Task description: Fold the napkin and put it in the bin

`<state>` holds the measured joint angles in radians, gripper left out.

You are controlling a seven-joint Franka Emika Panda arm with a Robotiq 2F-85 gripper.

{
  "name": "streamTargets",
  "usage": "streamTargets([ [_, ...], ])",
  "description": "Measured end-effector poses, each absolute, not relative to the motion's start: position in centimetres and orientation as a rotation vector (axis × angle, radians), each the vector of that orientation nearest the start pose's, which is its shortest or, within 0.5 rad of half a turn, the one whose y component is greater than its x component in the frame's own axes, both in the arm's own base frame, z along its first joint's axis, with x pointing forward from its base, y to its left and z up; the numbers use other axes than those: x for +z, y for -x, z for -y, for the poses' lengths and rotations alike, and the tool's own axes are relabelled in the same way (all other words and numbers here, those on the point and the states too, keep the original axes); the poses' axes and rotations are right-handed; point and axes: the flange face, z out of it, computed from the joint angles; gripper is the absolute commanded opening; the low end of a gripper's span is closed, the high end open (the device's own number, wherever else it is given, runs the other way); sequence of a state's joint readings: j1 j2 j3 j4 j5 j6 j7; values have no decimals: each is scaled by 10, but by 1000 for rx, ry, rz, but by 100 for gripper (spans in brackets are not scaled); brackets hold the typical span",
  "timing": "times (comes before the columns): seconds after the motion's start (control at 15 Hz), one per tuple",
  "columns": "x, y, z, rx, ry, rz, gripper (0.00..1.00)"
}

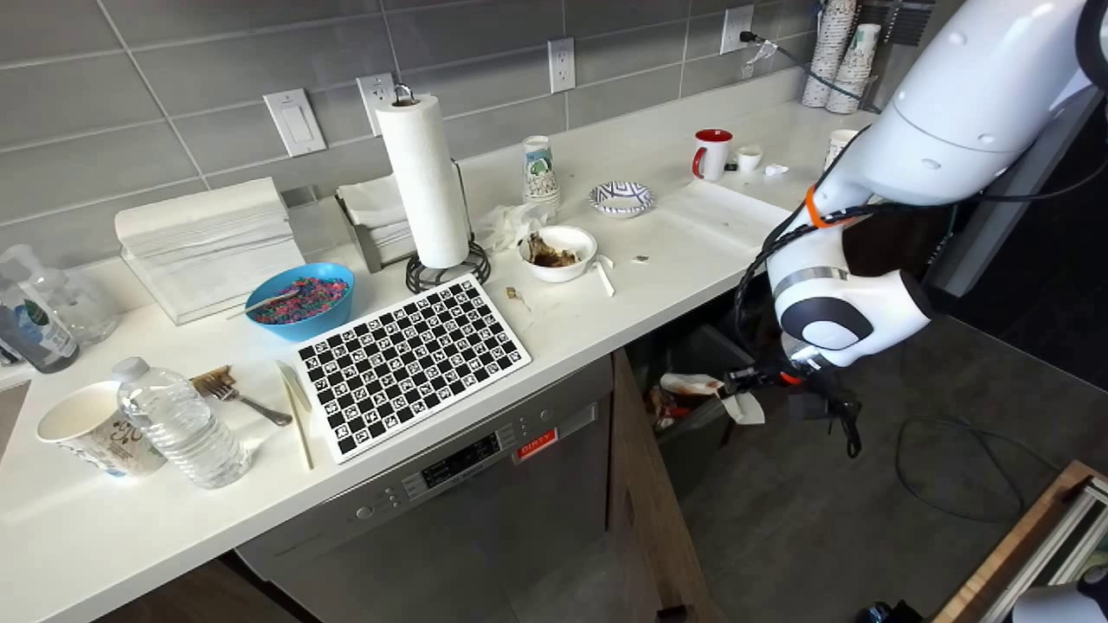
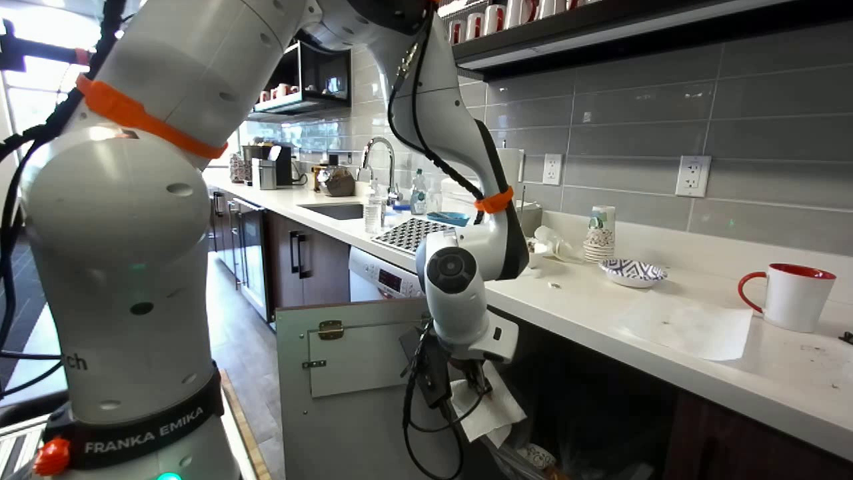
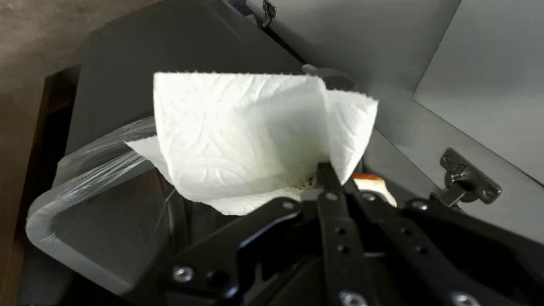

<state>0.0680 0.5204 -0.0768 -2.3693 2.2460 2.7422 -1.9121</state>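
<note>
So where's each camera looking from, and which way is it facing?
In an exterior view: high in front of the counter, facing down toward the tiled wall; robot shown: arm, gripper.
In an exterior view: near the robot's base, facing along the counter toward the sink; robot shown: base, arm, gripper.
Wrist view: on the arm's end, facing past the gripper to the napkin and lined bin; robot shown: gripper only.
Shared by both exterior views: patterned bowl, mug.

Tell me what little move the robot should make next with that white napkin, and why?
I'd probably ease the hand a little farther over the bin before letting go. The hand is shut on the napkin, but in the wrist view the napkin covers part of the bin's rim, so dropping it now might leave it snagged there.
</note>
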Motion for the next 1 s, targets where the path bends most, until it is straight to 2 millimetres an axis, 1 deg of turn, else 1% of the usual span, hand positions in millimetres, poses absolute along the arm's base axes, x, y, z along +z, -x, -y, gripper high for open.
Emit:
streamTargets([
  [0.27,65,-425,45,-656,2705,-417,0],
  [0.53,53,-440,49,-686,2710,-431,0],
  [0.8,45,-459,52,-737,2717,-419,0],
  [1.0,41,-473,51,-777,2713,-417,0],
])
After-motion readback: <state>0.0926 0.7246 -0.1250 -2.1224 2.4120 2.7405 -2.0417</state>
